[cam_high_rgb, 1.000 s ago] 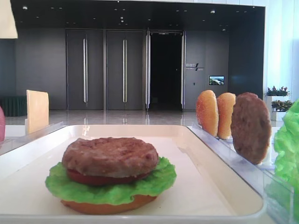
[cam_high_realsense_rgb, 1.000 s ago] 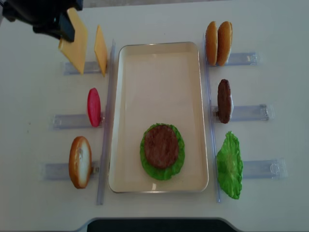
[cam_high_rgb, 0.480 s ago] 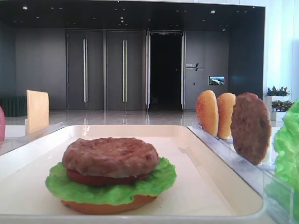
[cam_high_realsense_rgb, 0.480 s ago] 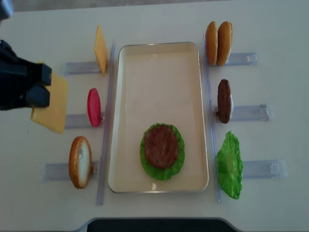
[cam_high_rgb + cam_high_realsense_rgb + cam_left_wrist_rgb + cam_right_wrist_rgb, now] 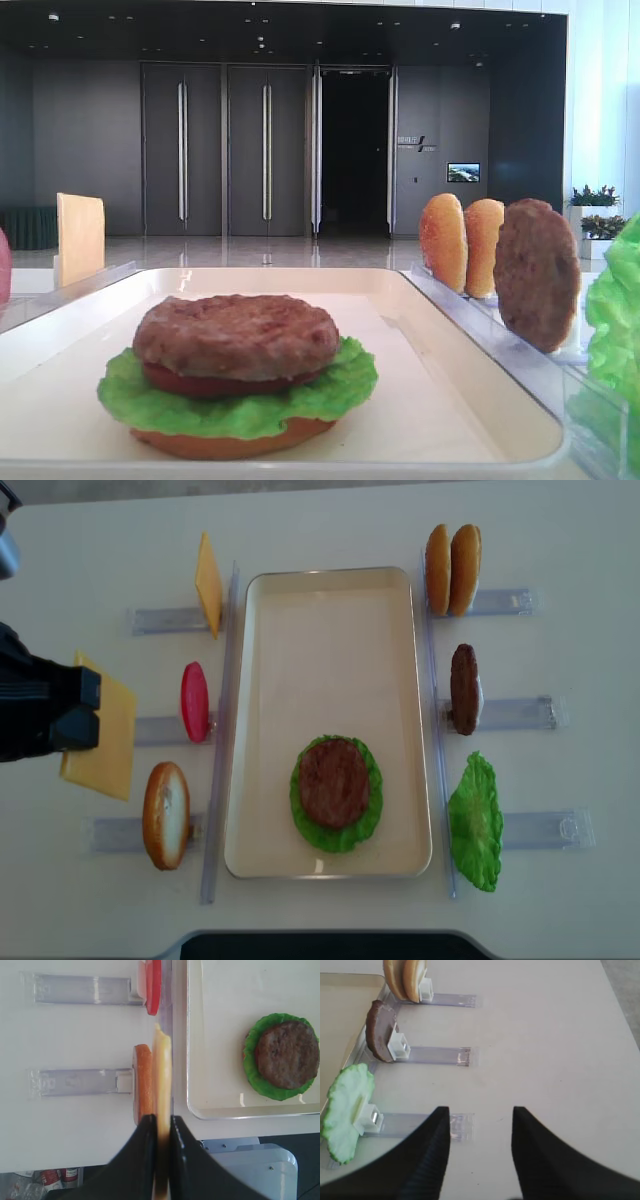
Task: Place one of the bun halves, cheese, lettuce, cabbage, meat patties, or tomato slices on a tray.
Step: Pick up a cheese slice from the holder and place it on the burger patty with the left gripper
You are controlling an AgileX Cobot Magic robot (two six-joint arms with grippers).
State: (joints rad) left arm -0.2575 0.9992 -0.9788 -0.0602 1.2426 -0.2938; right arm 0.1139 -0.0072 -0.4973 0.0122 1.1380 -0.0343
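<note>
Black left gripper [image 5: 85, 712] clamped on thin pale yellow cheese slice [image 5: 103, 743], held left of cream-white rimmed tray [image 5: 330, 600] bearing lettuce-and-patty stack [image 5: 336, 792], seemingly above the table; black right gripper [image 5: 480, 1125] parted, holding nothing.

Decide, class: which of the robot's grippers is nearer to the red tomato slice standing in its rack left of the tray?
Left. The left gripper, shut on a cheese slice, hangs just outboard of the tomato slice. The right gripper is beyond the tray, outboard of the lettuce rack.
</note>
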